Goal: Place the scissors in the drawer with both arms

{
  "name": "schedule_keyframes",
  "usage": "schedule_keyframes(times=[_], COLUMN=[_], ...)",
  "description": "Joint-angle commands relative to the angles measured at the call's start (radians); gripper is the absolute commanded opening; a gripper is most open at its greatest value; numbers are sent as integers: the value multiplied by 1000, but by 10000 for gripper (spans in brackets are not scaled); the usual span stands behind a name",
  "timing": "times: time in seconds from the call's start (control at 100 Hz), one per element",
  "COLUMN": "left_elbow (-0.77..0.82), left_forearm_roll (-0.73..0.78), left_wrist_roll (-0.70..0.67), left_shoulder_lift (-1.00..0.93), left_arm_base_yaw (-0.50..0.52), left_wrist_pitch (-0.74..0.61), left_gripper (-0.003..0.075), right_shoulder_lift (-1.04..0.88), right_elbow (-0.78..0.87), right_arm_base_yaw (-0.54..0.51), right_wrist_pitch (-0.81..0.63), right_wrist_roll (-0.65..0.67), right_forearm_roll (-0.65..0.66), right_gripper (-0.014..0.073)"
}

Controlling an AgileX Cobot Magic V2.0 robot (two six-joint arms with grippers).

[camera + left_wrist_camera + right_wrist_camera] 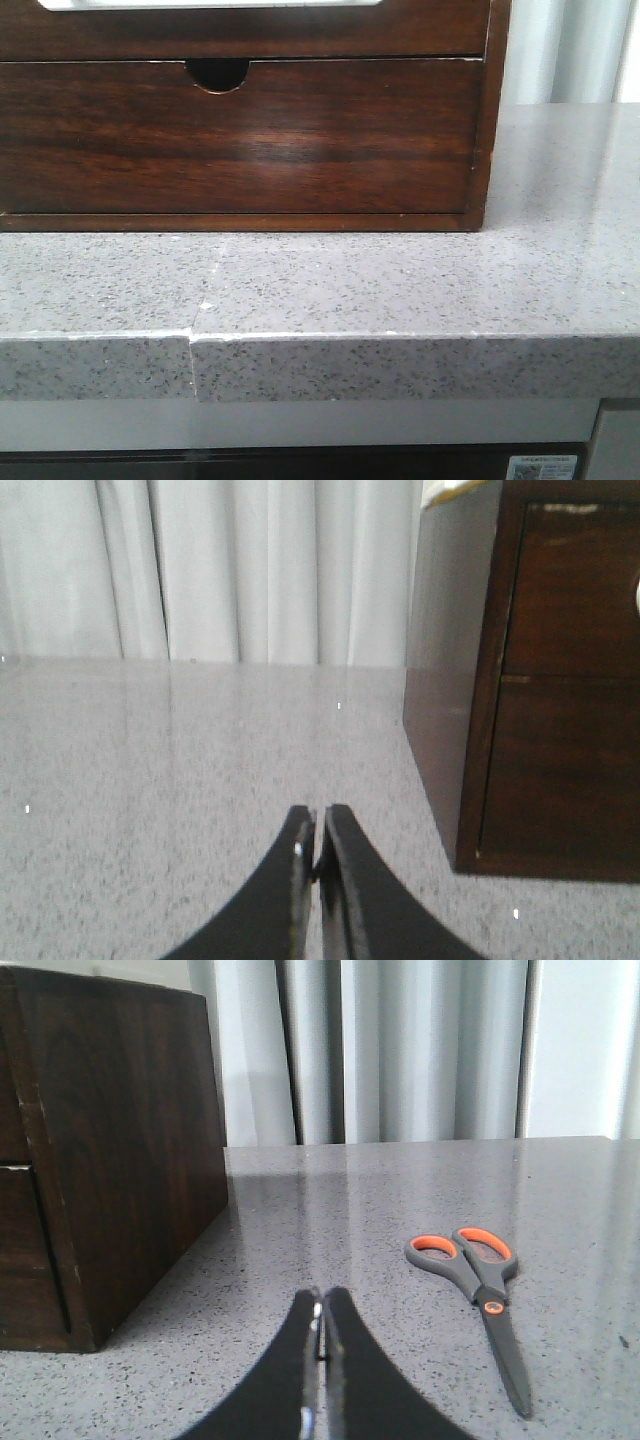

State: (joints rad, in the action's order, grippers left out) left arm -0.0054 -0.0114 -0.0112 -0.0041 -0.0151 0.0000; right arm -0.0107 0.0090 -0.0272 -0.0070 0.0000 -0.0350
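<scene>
soft even daylight, glare on cabinet, slight blur

The front view's top edge cuts off the drawer so only a sliver of its white cut-out shows, the scissors lie outside that view, and the chest's far side runs off the left wrist view.

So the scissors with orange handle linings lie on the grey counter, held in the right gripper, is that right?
Not held. In the right wrist view the scissors lie free on the counter, apart from the right gripper, whose fingers are closed on nothing.
</scene>
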Motion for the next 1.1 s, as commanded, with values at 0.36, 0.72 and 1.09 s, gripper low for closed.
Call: schedule_keyframes(times=[0.36, 0.72, 1.09], left_elbow=[-269, -589, -625], left_forearm_roll=[-34, -34, -32], left_wrist_roll=[-7, -7, -7], left_shoulder_lift=[18, 272, 415], left_arm_base_yaw=[-4, -4, -4], left_wrist_pitch=[114, 366, 380], left_gripper=[-20, -20, -20], right_shoulder_lift=[60, 364, 497], right_elbow=[-296, -596, -634], right_arm_base_yaw=[-7, -7, -7], right_wrist_pitch=[165, 467, 486], right_wrist_roll=[-7, -7, -7], right_forearm_roll=[-40, -29, -12], right_gripper=[-69, -69, -69])
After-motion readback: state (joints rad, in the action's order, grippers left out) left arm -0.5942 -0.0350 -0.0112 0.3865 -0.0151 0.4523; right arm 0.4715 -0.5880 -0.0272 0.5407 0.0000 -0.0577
